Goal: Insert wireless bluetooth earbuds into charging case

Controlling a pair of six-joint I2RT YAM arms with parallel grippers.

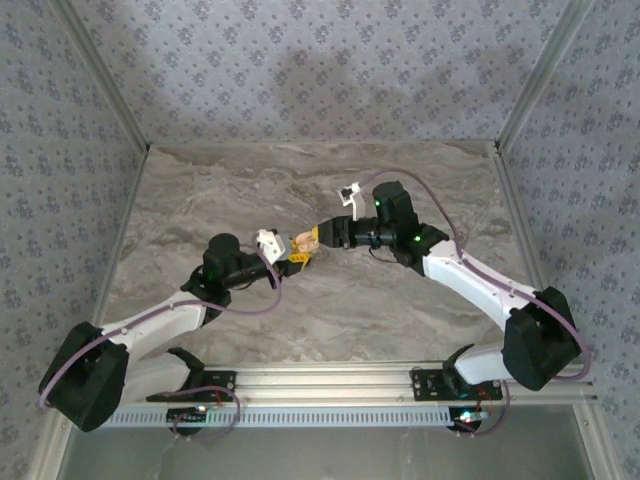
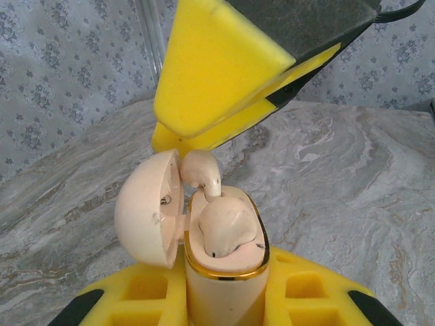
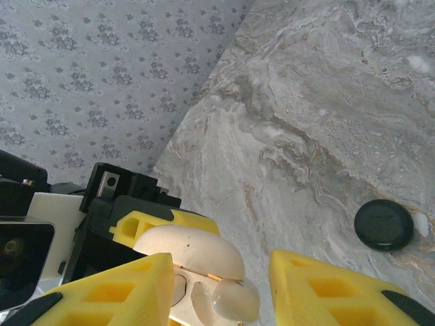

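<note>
Marble table (image 1: 400, 300); charging case (image 2: 224, 288) upright

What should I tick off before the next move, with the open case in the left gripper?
1. Charging case gripped by the left gripper: ok, clamped upright between its fingers.
2. Lid open: ok, swung aside.
3. First earbud seated: ok, it lies in its well.
4. Second earbud seated: not ok, it sticks up from the rear of the case beside the lid.
5. Right gripper clear of that earbud: cannot tell; its jaws stand apart, but contact is hidden.
6. Black disc out of the way: ok, it lies on the table, apart from the case.
</note>
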